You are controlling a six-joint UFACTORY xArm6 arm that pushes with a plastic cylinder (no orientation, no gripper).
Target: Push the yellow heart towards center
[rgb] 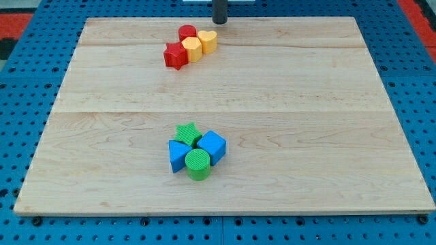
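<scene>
The yellow heart (pixel 208 41) lies near the view's top, a little left of the middle, at the right end of a tight cluster. Touching it on its left is a second yellow block, a hexagon (pixel 192 49). A red cylinder (pixel 187 32) sits above the hexagon and a red star (pixel 175 56) sits at the cluster's lower left. My tip (pixel 220 22) stands at the board's top edge, just above and to the right of the yellow heart, with a small gap between them.
A second cluster lies below the board's middle: a green star (pixel 186 133), a blue cube (pixel 212 146), a blue block (pixel 178 156) and a green cylinder (pixel 197 165). The wooden board (pixel 327 122) rests on a blue pegboard.
</scene>
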